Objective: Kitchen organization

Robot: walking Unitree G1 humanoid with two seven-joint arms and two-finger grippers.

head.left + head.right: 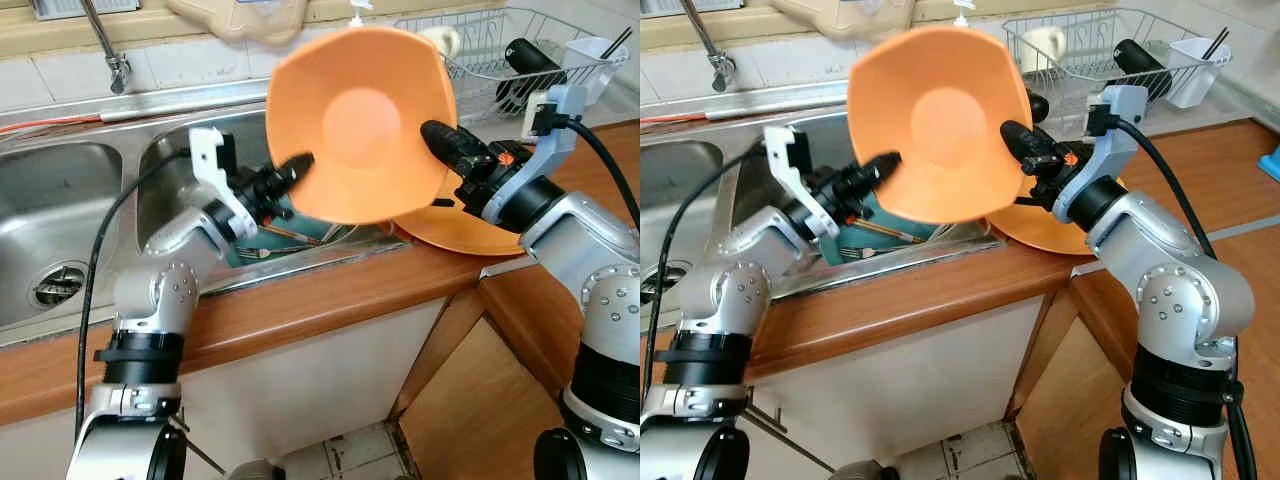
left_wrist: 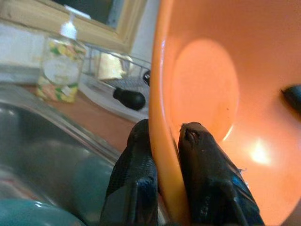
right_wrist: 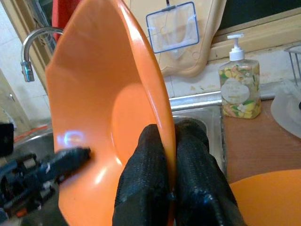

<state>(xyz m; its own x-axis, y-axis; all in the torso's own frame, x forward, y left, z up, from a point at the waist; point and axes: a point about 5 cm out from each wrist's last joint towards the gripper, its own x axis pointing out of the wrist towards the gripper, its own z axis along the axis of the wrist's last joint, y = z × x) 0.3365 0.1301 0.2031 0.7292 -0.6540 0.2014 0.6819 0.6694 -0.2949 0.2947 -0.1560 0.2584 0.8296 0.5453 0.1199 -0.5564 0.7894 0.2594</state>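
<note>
I have the orange bowl [image 1: 360, 125] lifted above the worktop's front edge by the sink [image 1: 60, 215], tilted toward me, both grippers pinching opposite rims: left gripper [image 2: 164, 183], right gripper [image 3: 171, 174]. It looks glossy, squarish and probably clean. An orange plate [image 1: 480, 235] lies beneath.

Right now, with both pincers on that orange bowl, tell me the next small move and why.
Probably release the left pincer. Both it and the right pincer clamp opposite rims of the orange bowl, held tilted above the sink; the dish rack and orange plate lie rightward.
</note>
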